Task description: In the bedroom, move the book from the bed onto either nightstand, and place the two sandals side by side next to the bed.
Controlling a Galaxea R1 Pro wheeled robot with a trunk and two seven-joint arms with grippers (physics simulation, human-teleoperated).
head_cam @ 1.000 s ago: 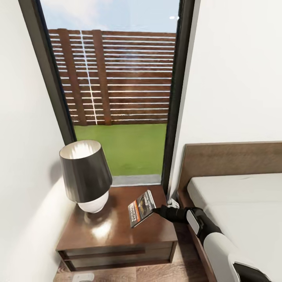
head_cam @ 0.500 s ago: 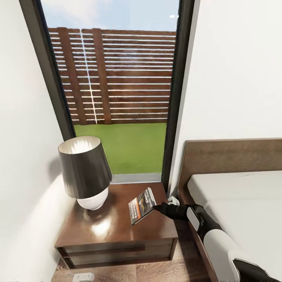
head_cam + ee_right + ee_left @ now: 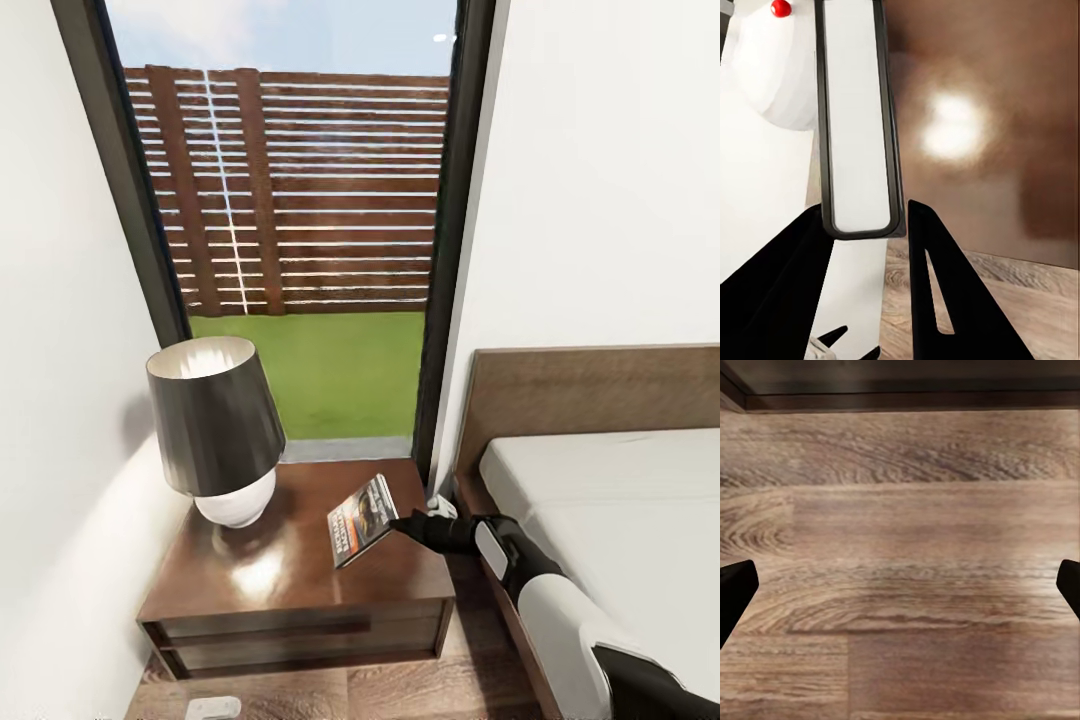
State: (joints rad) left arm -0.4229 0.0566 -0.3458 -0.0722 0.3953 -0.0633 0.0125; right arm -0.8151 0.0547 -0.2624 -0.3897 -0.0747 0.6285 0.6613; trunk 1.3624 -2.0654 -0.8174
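Observation:
In the head view the book (image 3: pixel 362 520), dark-covered with an orange band, hangs tilted just above the right half of the nightstand (image 3: pixel 290 585). My right gripper (image 3: pixel 402 522) is shut on its right edge. In the right wrist view the book (image 3: pixel 859 112) stands edge-on, white pages between dark covers, clamped between the two black fingers of the right gripper (image 3: pixel 862 217). My left gripper (image 3: pixel 900 585) is open over wood floor, its fingertips (image 3: pixel 735 589) far apart. The bed (image 3: pixel 620 500) lies at the right. The sandals are out of view.
A lamp (image 3: pixel 215 430) with a dark shade and white base fills the nightstand's left half, its base (image 3: pixel 772 67) close to the book. A tall window (image 3: pixel 310 200) stands behind. White walls close in on both sides. A small white object (image 3: pixel 212 708) lies on the floor in front.
The whole picture has drifted slightly upward as the camera moved. The book stays in my right gripper over the same part of the nightstand.

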